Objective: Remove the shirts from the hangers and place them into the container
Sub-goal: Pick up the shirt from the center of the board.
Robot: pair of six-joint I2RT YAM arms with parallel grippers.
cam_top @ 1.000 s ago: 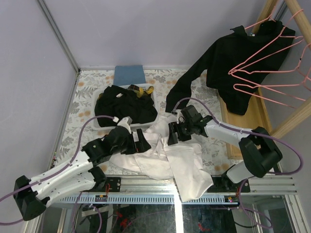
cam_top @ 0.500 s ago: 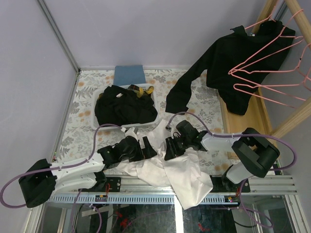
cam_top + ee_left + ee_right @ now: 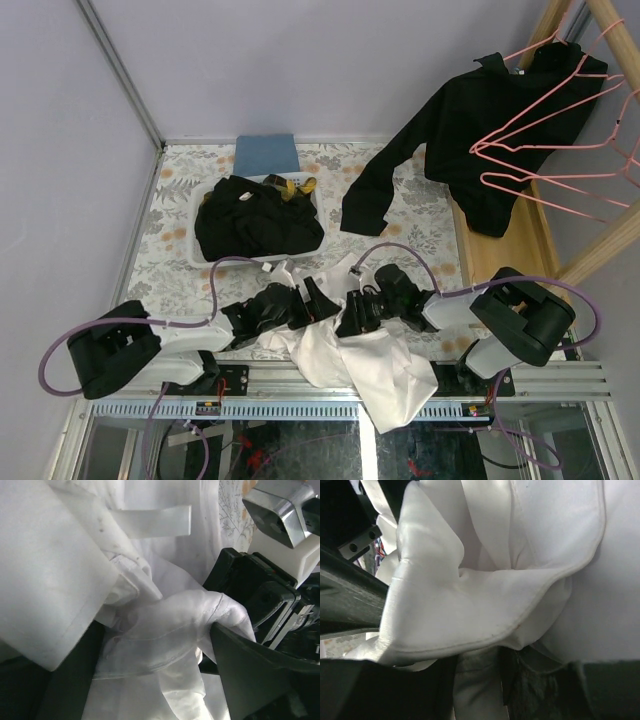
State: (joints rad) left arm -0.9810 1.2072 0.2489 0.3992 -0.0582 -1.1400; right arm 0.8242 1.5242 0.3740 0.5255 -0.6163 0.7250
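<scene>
Top ext: soft, crumpled white shirt (image 3: pixel 375 375)

This is a robotics lab booth. Plain lilac panels (image 3: pixel 300 60) stand beyond the arms (image 3: pixel 450 305), whose bases sit bolted on an aluminium rail (image 3: pixel 330 408).

One white shirt (image 3: pixel 370 370), one hanging black shirt (image 3: pixel 480 110), one basket (image 3: pixel 203 192), one blue cloth (image 3: pixel 266 155)

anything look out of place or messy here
The white shirt is bunched at the near edge of the table, part of it hanging off, not in the basket. A sleeve of the black shirt dangles over the table.
</scene>
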